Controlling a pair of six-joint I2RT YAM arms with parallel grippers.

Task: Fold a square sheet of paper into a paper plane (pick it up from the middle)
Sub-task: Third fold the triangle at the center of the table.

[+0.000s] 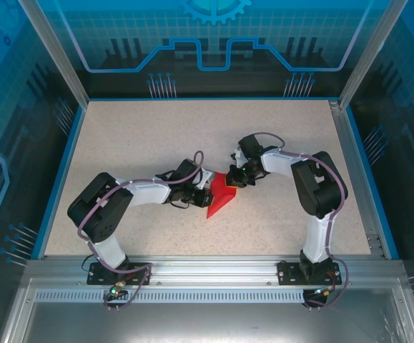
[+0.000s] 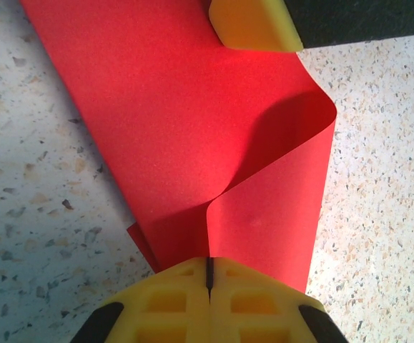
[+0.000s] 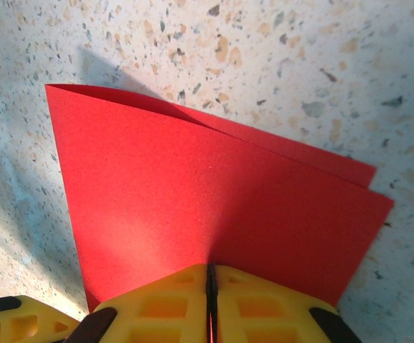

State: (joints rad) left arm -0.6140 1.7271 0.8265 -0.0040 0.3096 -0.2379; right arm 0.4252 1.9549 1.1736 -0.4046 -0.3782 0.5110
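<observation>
Left gripper [image 1: 194,188] is pinching shut on the square sheet of paper [image 1: 221,199]. In the left wrist view its yellow pads [image 2: 171,300] are meeting at a thin seam, with the red edge running straight into it [image 2: 209,268]. Right gripper [image 1: 235,179] is still slightly open around the sheet, and in the right wrist view the paper [image 3: 214,207] is entering the narrow slit between its jaws [image 3: 211,275]. From above, the sheet is sitting between the two grippers and hanging off below them. It is tapering to a point aimed toward the arm bases and slightly to the left gripper's side, with its long axis running diagonally from the right gripper down to that tip. Near the left gripper the paper [image 2: 192,143] is curling into a soft, uncreased roll, one flap overlapping another. A yellow fingertip [image 2: 253,25] of the right gripper is touching its far edge. Ahead of the right gripper it is lying as two flat layers, slightly offset, with sharp corners. The paper is thin, matte and bright red; the table [image 1: 156,136] beneath is showing a pale speckled stone pattern.
</observation>
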